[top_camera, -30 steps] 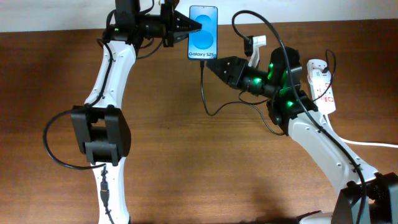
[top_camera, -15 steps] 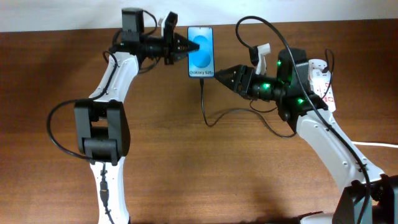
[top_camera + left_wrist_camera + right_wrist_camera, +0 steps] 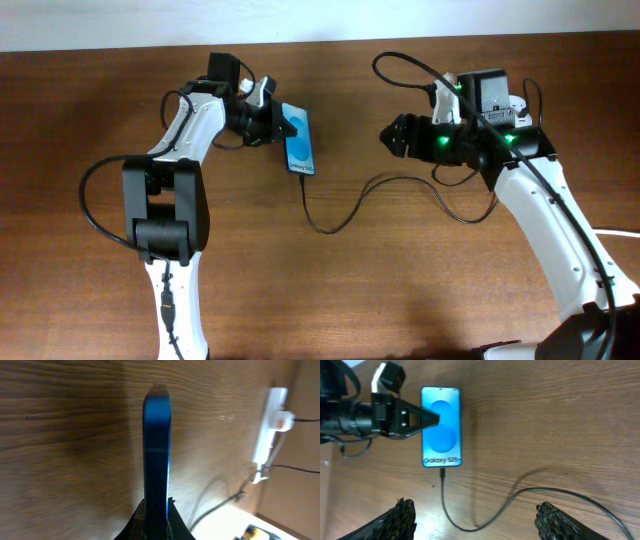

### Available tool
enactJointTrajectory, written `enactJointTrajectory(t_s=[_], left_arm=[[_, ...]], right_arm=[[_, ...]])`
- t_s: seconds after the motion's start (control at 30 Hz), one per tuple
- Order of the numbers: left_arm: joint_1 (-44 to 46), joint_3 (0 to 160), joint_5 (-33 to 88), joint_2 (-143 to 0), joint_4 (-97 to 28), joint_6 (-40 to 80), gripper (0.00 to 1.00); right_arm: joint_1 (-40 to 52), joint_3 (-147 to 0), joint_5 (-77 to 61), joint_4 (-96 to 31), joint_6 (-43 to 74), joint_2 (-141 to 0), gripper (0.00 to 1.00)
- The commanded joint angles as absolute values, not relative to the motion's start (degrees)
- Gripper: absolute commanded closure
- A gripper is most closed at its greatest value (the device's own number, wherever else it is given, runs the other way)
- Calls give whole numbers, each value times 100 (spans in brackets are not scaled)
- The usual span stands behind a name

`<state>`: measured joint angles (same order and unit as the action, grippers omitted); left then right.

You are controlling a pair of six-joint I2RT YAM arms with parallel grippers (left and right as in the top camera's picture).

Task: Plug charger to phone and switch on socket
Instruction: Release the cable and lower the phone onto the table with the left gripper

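Note:
My left gripper point(image 3: 281, 128) is shut on the side edge of the phone point(image 3: 300, 152), a blue-screened smartphone held tilted over the table. The left wrist view shows the phone edge-on point(image 3: 156, 450) between the jaws point(image 3: 156, 512). The right wrist view shows its screen point(image 3: 441, 427). The charger's thin black cable point(image 3: 345, 213) has its tip in the phone's bottom end point(image 3: 441, 472) and curves right across the wood. My right gripper point(image 3: 390, 135) is open and empty, well right of the phone point(image 3: 477, 510). The white socket strip point(image 3: 270, 425) is mostly hidden under the right arm in the overhead view.
A thicker white cord point(image 3: 612, 232) runs off the right edge. The table's back edge meets a pale wall point(image 3: 330, 20). The left arm's own black cable loops out at the left point(image 3: 88, 205).
My left gripper has carried the phone nearer and left, tilting it, with the cable still in it. My right gripper has drawn back to the right, away from the phone.

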<state>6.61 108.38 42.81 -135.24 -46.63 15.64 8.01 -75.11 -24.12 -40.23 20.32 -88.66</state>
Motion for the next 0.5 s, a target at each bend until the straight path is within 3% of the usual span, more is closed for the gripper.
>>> enactJointTrajectory(t_s=[0.0,0.17,0.33,0.47], left_arm=[[655,10868,3717,-13504,-4744,1313,100],[873,10866,3395,-13504,-4766,1315,100],[987,10866,3142,-13504,-4766,1315,72],[987,10866,3050,-13504,-4768,1315,69]], right_arm=[[786,-7631,-2112,-4139,1817,-8770,21],[786,-7629,-2064,-4263,1691,-8770,21],[786,-7629,-2027,-4270,1688,-8770,21],[786,-7629,-2025,-4268,1688,-8770,21]])
